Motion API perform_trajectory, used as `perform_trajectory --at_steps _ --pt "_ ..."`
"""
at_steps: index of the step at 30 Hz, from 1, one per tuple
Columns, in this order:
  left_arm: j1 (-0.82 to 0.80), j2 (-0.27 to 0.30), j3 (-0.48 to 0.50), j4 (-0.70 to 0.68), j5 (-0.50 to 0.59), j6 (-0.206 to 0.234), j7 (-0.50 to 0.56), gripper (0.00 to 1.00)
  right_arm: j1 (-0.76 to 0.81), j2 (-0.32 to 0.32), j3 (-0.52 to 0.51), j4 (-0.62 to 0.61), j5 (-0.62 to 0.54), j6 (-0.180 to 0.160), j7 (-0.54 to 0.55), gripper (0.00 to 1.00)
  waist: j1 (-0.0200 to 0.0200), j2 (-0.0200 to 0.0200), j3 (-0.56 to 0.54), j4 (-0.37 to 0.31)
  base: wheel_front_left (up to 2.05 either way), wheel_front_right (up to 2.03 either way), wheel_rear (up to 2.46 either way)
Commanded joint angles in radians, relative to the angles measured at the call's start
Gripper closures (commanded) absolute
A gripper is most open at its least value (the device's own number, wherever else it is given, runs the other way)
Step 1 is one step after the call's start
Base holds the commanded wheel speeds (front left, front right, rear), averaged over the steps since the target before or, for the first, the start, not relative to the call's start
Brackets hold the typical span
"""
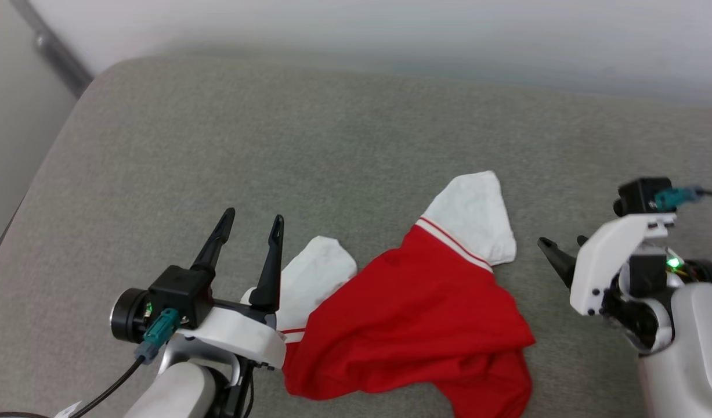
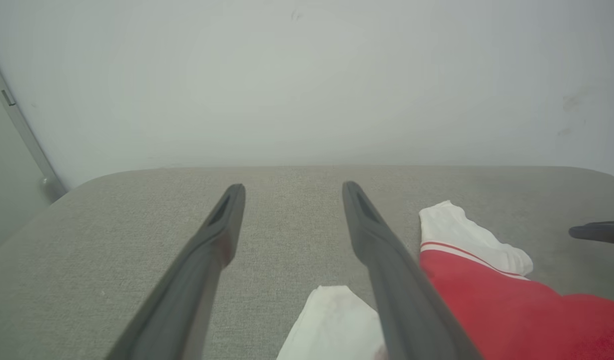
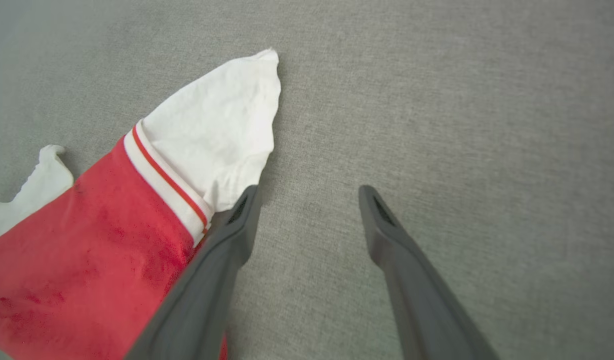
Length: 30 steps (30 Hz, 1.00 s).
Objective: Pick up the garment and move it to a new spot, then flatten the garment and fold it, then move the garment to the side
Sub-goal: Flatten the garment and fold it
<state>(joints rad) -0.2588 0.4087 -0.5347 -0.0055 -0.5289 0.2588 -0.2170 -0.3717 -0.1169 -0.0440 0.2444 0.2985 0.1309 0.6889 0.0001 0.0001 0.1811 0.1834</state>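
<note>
Left claw (image 1: 255,216), at the lower left of the head view, stands with its two dark fingers spread apart and pointing up the frame, nothing between them. In the left wrist view one white sleeve (image 2: 332,325) lies below the gap and passes under the finger on the right of that frame; whether finger and cloth touch cannot be told. Garment (image 1: 414,313), a red shirt, lies crumpled on the grey fabric-covered table (image 1: 274,145), at lower centre of the head view, reaching the bottom edge. Its second white sleeve (image 1: 474,212) points toward the upper right, joined to the red body by a red-and-white striped trim (image 1: 454,244). Right claw (image 1: 561,241), at the right edge of the head view, is turned toward the garment with its fingers likewise apart and empty. It is near the second sleeve, with bare table showing between them. In the right wrist view the finger on the left overlaps the sleeve's lower edge in the frame. Behind the table rises a pale wall (image 1: 390,29), and a grey metal bar (image 1: 54,52) crosses the upper left corner.
</note>
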Motion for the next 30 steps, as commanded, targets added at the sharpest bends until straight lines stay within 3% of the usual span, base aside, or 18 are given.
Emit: perform_trajectory --at_steps 1,5,14,15,23,27,30 --pt "-0.02 -0.01 -0.003 0.004 0.006 -0.004 -0.009 0.0 -0.032 -0.009 0.008 0.017 0.002 0.0 0.029 0.0 -0.0001 -0.0001 0.046 0.047 0.0 0.0 0.0" --pt "-0.041 -0.032 -0.013 0.031 0.001 -0.024 -0.018 0.0 -0.122 -0.02 0.045 0.1 0.013 0.0 0.139 0.0 -0.0001 -0.0001 0.075 0.082 0.0 0.0 0.0" --pt "-0.074 -0.063 -0.02 0.087 0.004 -0.05 -0.034 0.0 -0.171 -0.022 0.095 0.301 0.006 -0.001 0.211 0.0 -0.0001 -0.0001 0.098 0.115 0.0 0.0 0.0" --pt "-0.071 -0.065 -0.018 0.096 0.004 -0.051 -0.036 0.0 -0.176 -0.013 0.105 0.314 0.015 0.0 0.202 1.0 -0.0001 -0.0001 0.092 0.113 0.0 0.0 0.0" --pt "-0.024 -0.048 -0.008 0.115 -0.009 -0.038 -0.034 0.0 -0.203 -0.08 0.166 0.133 0.016 0.0 0.067 1.0 -0.0001 -0.0001 0.023 0.062 0.0 0.0 0.0" --pt "0.012 -0.027 -0.002 0.107 -0.018 -0.02 -0.017 0.0 -0.093 -0.116 0.106 -0.077 -0.016 0.0 0.043 1.0 -0.0001 -0.0001 -0.031 0.013 0.0 0.0 0.0" --pt "0.031 -0.02 0.0 0.103 -0.022 -0.014 -0.011 0.0 -0.014 -0.114 0.048 -0.16 -0.042 0.0 0.06 1.0 -0.0001 -0.0001 -0.054 -0.007 0.0 0.0 0.0"
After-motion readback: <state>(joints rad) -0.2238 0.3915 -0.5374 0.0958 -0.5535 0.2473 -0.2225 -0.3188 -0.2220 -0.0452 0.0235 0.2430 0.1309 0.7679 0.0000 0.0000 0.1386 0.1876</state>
